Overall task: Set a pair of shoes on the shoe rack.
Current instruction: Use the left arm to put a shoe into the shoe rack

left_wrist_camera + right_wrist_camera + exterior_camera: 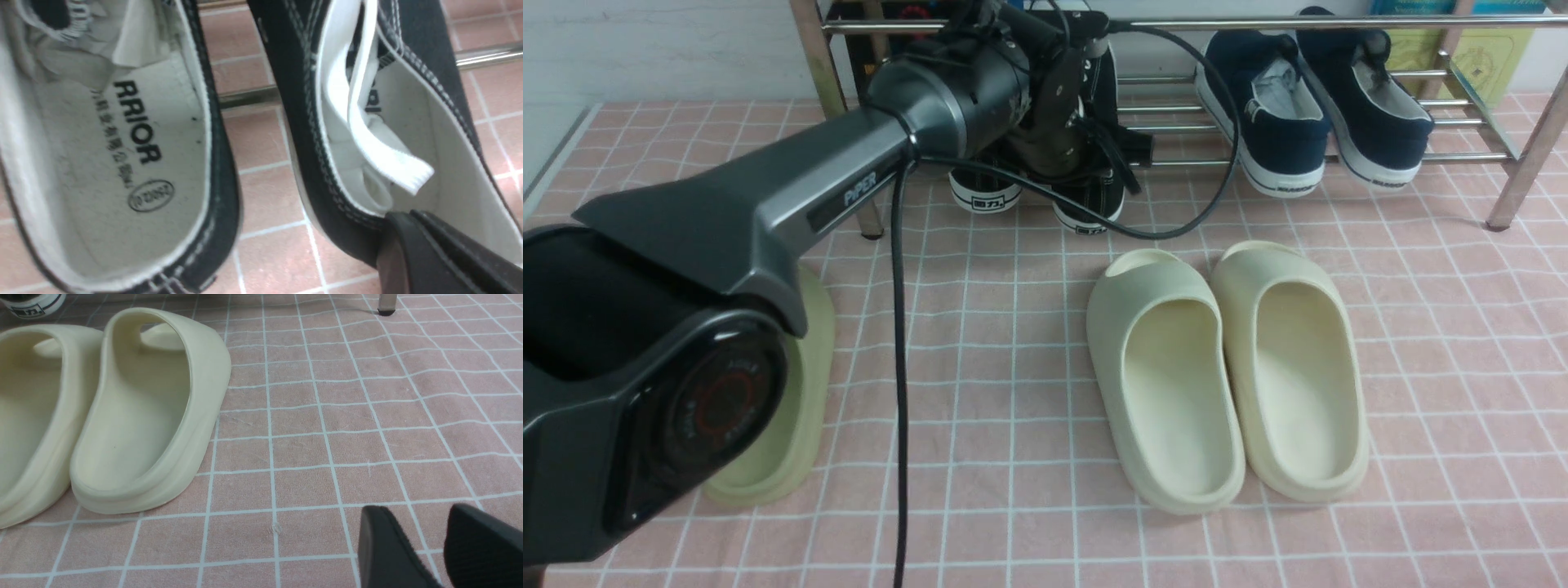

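Grasp: left tool (408,232), pressed together, is pinching the black sneaker (294,122) by its collar.
Next: probably adjusting it on the shoe rack (1339,23) bars beneath the tool.
Right tool (416,516): hanging spread.

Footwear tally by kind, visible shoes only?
Black sneakers: 2
Navy slip-ons: 2
Cream slides: 2
Olive slide: 1 (partly behind the left arm; no mate visible)
Total: 7
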{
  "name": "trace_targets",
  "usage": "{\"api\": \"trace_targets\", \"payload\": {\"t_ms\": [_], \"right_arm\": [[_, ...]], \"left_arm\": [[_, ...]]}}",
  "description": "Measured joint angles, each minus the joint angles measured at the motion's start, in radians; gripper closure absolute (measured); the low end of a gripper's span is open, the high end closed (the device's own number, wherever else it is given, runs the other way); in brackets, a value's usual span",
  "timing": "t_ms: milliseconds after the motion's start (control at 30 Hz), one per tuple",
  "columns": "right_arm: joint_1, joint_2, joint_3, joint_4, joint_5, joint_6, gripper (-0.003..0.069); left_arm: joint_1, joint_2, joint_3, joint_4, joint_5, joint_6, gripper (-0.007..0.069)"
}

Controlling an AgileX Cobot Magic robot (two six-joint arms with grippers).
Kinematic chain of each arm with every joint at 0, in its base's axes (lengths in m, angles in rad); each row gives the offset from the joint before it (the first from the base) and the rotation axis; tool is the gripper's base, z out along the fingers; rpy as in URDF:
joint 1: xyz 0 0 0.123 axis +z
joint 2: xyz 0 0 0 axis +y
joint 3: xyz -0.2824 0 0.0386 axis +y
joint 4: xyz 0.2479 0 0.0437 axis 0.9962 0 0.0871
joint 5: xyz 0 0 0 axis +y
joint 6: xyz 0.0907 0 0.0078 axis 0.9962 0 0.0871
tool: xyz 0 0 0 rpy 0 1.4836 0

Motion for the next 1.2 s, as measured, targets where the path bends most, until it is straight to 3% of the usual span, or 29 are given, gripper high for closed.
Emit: {"api": "trace_targets", "payload": {"t_ms": [267,467,700,867,1067,1200], "right_arm": [[0.0,0.0,0.0,0.0,0.0,0.0,0.0421],[0.0,0.0,0.0,0.0,0.0,0.0,0.0421],[0.0,0.0,0.0,0.0,0.0,0.0,0.0421],[0.0,0.0,0.0,0.0,0.0,0.0,0.0421],[0.0,0.0,0.0,0.0,0.0,0.0,0.0421],[0.0,0.0,0.0,0.0,0.0,0.0,0.0421]], "left_arm": [[0.0,-0.038,-0.001,0.131,-0.035,-0.005,0.062],[0.0,-0.052,-0.023,0.156,-0.031,-0.035,0.062],[-0.015,-0.118,-0.033,-0.01,0.07,-0.025,0.0616],[-0.06,-0.104,-0.037,-0.184,0.161,0.159,0.0616],[-0.075,-0.02,-0.037,-0.213,0.146,0.201,0.0613],[-0.074,0.046,-0.037,-0.091,0.104,0.181,0.0612]]}}
